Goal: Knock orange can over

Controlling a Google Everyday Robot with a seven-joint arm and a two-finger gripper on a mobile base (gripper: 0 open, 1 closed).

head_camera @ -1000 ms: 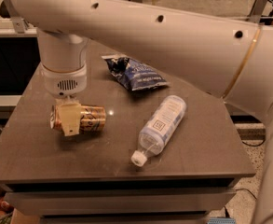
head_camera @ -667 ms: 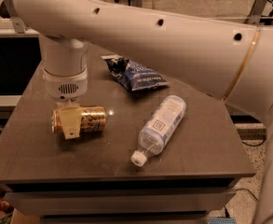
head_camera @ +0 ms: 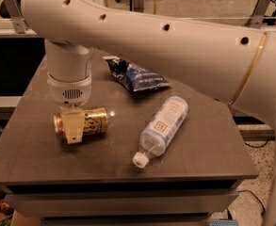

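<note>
The orange can (head_camera: 93, 122) lies on its side on the dark table (head_camera: 43, 159), left of centre, its long axis running left to right. My gripper (head_camera: 74, 126) hangs straight down from the white wrist (head_camera: 70, 91) and sits right at the can, its tan tip covering the can's middle. The can's left end and right half show on either side of it. The middle of the can's near side is hidden behind the gripper.
A clear plastic bottle with a white cap (head_camera: 160, 130) lies on its side to the right of the can. A dark blue snack bag (head_camera: 135, 76) lies at the back. My big white arm (head_camera: 175, 46) spans the view above the table.
The wrist and gripper have shifted slightly toward the table's front. The can stays on its side, barely moved with it. Bottle and bag have not moved.
</note>
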